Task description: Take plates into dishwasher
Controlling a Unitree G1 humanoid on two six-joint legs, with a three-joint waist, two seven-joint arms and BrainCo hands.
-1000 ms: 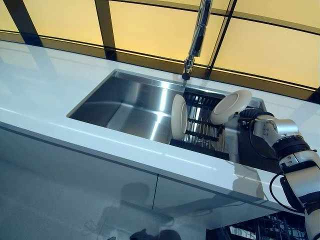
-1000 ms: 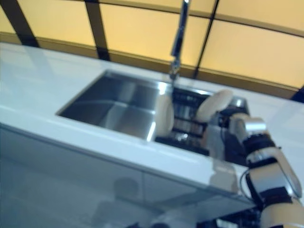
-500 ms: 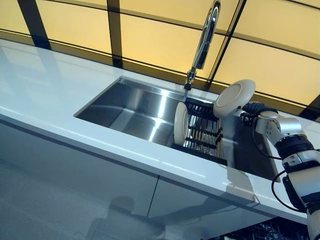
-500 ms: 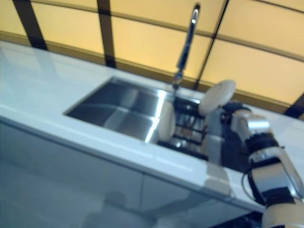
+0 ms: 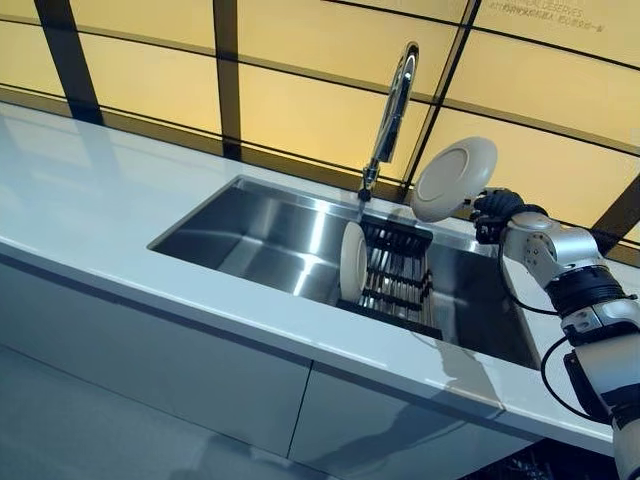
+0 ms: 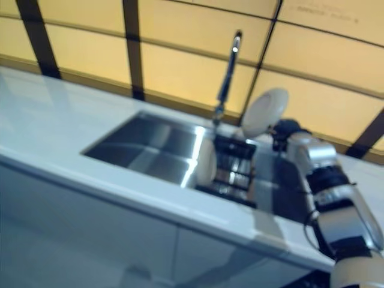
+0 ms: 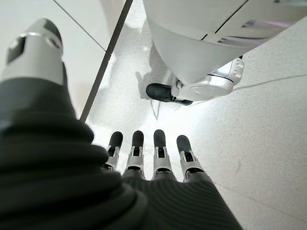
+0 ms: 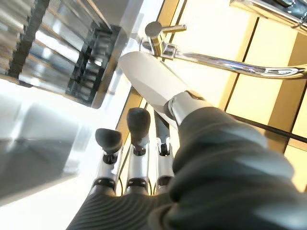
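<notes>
right hand: the right hand (image 5: 497,211) is raised above the right end of the sink, its fingers and thumb pinched on the edge of a white plate; in the right wrist view the thumb (image 8: 184,106) presses on the plate's face with the fingers (image 8: 139,125) behind it.
held plate: the white plate (image 5: 453,179) is in the air, tilted with its face turned toward the camera, above the rack and just right of the faucet's neck; it touches nothing but the hand.
left hand: the left hand (image 7: 151,160) shows only in its own wrist view, hanging low over the floor (image 7: 249,124) with fingers straight and relaxed, holding nothing.
rack: a black dish rack (image 5: 397,270) sits inside the sink, in its right half, below the held plate.
second plate: another white plate (image 5: 353,262) stands upright on edge at the rack's left end, inside the sink.
sink: the steel sink (image 5: 255,235) is set into the white table (image 5: 110,200); its left half is bare metal.
faucet: the chrome faucet (image 5: 392,110) rises from the back rim of the sink, near the middle, its spout just above the rack's back edge.
wall: yellow panels (image 5: 300,100) with dark frames run behind the sink.
</notes>
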